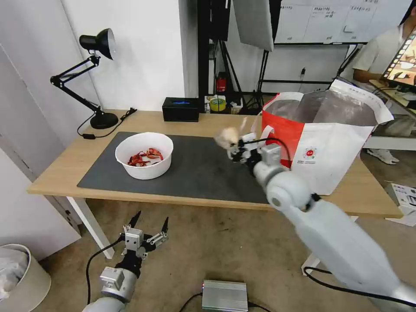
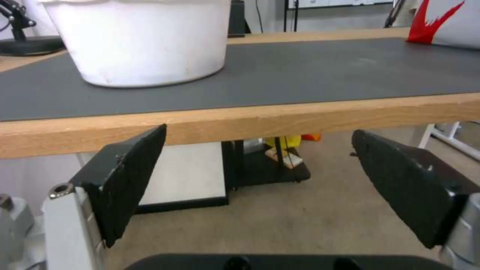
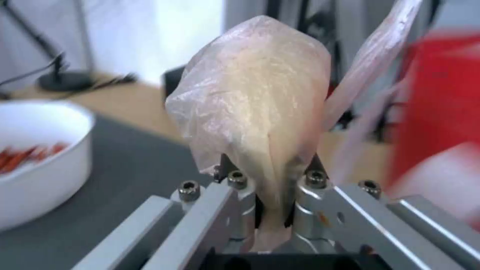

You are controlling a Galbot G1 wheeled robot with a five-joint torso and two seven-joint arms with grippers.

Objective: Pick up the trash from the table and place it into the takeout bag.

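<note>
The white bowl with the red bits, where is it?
In the head view the white bowl sits on the left part of the dark grey mat, in front of the black desk lamp.

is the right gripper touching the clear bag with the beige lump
Touching. The right wrist view shows the right gripper shut on the clear bag with beige lump, the bag's lower end pinched between its fingers.

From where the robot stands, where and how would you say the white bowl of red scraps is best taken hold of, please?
Probably by the rim. The white bowl stands upright and open on the dark mat, and looks wider than the open left gripper waiting below the table edge. One finger inside the near wall and one outside, coming from above on the robot's side, avoids the red scraps at its centre.
</note>
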